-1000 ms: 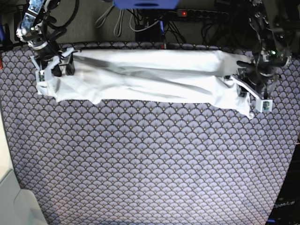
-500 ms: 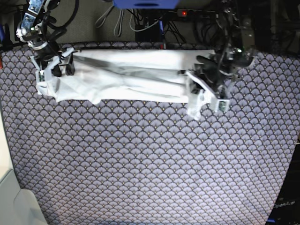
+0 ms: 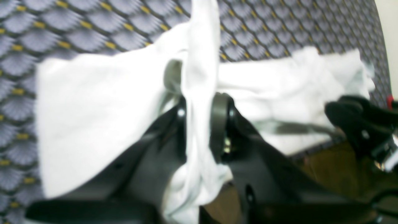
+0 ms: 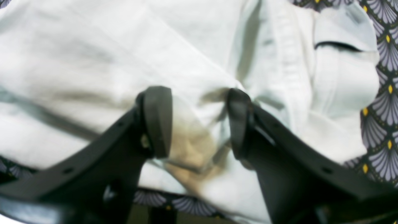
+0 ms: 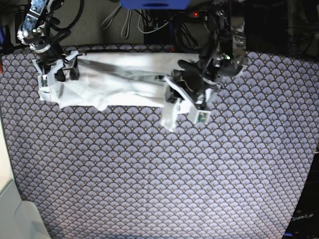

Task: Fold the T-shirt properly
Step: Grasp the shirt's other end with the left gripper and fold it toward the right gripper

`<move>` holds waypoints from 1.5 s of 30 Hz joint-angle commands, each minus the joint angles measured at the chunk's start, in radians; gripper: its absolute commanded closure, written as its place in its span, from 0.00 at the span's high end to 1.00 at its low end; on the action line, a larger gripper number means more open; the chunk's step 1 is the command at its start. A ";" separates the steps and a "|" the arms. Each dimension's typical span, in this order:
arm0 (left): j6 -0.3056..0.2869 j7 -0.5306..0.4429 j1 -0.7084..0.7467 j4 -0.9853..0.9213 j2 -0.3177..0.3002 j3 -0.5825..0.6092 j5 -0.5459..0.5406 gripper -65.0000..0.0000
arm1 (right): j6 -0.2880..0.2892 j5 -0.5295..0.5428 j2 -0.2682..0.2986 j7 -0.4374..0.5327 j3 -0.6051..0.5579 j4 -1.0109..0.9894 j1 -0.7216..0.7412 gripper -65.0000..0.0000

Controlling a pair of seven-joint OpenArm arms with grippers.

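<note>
Left gripper (image 3: 199, 124) is clamped on a bunch of the shirt (image 5: 124, 82), right gripper (image 4: 199, 121) sits spread open over the other end.

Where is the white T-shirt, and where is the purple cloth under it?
T-shirt (image 5: 124, 84), base view, middle of its flat white part.
purple cloth (image 5: 164, 179), base view, bare patterned area in front.

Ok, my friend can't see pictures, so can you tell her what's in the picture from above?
A white T-shirt lies in a long band across the far side of a purple scallop-patterned cloth. The left gripper pinches one end of the shirt, with a corner hanging down. The right gripper rests, jaws apart, on the other end.
</note>
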 commanded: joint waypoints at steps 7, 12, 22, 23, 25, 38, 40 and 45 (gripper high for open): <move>-0.005 -0.089 -0.014 -0.035 0.026 0.101 -0.022 0.00 | 0.000 0.007 0.007 0.013 0.002 0.013 -0.002 0.46; -0.005 -0.119 -0.014 -0.077 0.030 0.105 -0.022 0.00 | 0.000 0.007 0.013 0.013 0.002 0.013 -0.001 0.46; 0.163 -0.126 -0.021 -0.083 0.059 0.105 -0.022 0.00 | 0.000 0.007 0.013 0.013 0.000 0.013 -0.001 0.46; 0.222 -0.138 -0.021 -0.083 0.059 0.107 -0.030 0.00 | 0.000 0.007 0.013 0.013 0.000 0.013 -0.001 0.46; 0.306 -0.188 -0.021 -0.083 0.059 0.138 -0.024 0.00 | 0.000 0.007 0.013 0.013 0.000 0.013 -0.001 0.46; 0.538 -0.309 -0.070 -0.104 -0.040 0.409 -0.030 0.00 | 0.000 0.007 0.013 0.013 0.000 0.013 0.001 0.46; 0.535 -0.307 -0.070 -0.104 -0.040 0.409 -0.031 0.00 | 0.000 0.007 0.013 0.013 0.000 0.013 0.001 0.46; 0.533 -0.307 -0.070 -0.104 -0.039 0.411 -0.031 0.01 | 0.000 0.007 0.013 0.013 0.000 0.013 0.001 0.46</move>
